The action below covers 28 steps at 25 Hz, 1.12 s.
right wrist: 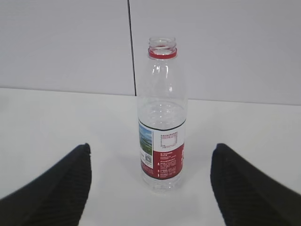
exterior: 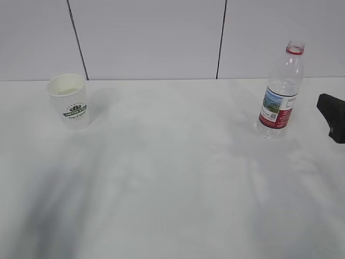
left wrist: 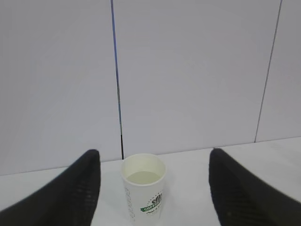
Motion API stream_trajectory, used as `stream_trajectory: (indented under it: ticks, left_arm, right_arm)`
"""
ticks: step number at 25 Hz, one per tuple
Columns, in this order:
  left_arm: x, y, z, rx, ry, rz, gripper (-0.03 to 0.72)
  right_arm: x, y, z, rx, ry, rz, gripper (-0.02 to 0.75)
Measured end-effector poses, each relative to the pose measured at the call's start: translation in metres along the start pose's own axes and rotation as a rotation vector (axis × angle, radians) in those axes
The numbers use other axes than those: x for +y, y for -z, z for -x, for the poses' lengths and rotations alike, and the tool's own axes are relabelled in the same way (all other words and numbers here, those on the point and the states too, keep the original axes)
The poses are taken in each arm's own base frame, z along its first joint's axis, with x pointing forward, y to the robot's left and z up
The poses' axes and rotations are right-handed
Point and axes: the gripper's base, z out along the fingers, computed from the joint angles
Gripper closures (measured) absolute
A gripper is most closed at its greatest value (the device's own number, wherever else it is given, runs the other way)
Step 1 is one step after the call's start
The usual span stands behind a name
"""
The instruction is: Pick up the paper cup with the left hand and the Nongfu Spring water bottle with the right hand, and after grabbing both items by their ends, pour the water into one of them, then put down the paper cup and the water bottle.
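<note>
Paper cup (exterior: pixel 69 100) upright far-left on desk (exterior: pixel 172 178), centred ahead of left pincer (left wrist: pixel 154 188), jaws wide, empty; Nongfu Spring water bottle (right wrist: pixel 162 117) upright, uncapped, far-right, straight ahead of right pincer (right wrist: pixel 150 188), also wide, empty

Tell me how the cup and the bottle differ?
The cup is short, white and opaque; the bottle is taller, clear plastic. The cup carries a green logo, the bottle a red label. The cup's mouth is wide, the bottle's narrow with a red ring. Both stand upright, untouched, without lids.
</note>
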Motion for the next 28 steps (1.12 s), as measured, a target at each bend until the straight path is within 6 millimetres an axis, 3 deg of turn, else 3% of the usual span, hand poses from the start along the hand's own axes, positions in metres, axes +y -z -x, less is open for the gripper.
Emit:
stream_trajectory:
  ticks: [17, 23, 28]
  left_arm:
    - [0.000, 0.011, -0.004, 0.133, 0.027, 0.002, 0.162]
    - [0.001, 0.008, 0.012, 0.186, 0.020, 0.008, 0.165]
    - [0.015, 0.011, 0.026, 0.229, -0.002, 0.105, 0.167]
  right_arm:
    - [0.000, 0.038, 0.012, 0.079, 0.021, -0.016, 0.143]
    - [-0.001, 0.050, 0.016, 0.086, 0.022, -0.022, 0.143]
    - [-0.001, 0.059, 0.018, 0.095, 0.023, -0.028, 0.144]
